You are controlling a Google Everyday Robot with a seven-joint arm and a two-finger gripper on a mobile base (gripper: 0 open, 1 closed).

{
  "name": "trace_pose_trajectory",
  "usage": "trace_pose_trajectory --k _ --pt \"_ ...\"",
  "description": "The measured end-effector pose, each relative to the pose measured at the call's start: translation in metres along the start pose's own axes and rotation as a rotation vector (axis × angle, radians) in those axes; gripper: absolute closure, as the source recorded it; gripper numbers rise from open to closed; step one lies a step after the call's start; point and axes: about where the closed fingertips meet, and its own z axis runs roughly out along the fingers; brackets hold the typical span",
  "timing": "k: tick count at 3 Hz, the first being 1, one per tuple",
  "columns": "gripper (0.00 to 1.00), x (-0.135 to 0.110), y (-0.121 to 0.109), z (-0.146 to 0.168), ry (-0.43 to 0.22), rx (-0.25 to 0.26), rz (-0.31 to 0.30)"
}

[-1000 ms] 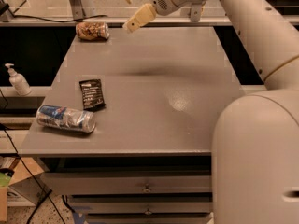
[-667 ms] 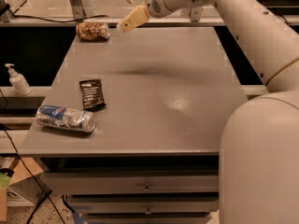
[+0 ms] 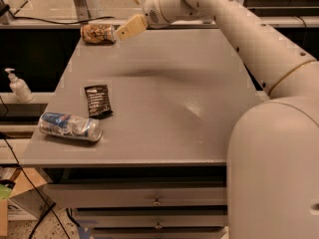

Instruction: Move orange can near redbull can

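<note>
The orange can [image 3: 98,33] lies on its side at the far left corner of the grey table [image 3: 199,113]. The redbull can [image 3: 70,126], silver and blue, lies on its side near the front left edge. My gripper [image 3: 132,10] hovers above the table's far edge, just right of the orange can. It is open and empty. Its lower cream finger [image 3: 130,27] is close to the can's right end and the other finger is not in sight. My arm reaches in from the right.
A flat black snack packet [image 3: 98,101] lies just behind the redbull can. A white pump bottle [image 3: 19,86] stands on a lower ledge left of the table. Drawers sit under the table front. A rail with cables runs behind the far edge.
My gripper has moved left along the far edge and now sits close to the orange can. The cans and packet have not moved.
</note>
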Motion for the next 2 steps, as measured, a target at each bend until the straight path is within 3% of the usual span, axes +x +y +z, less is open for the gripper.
trace_pose_trajectory --k 2 --pt "0.0 0.014 0.005 0.032 -0.018 -0.009 0.063"
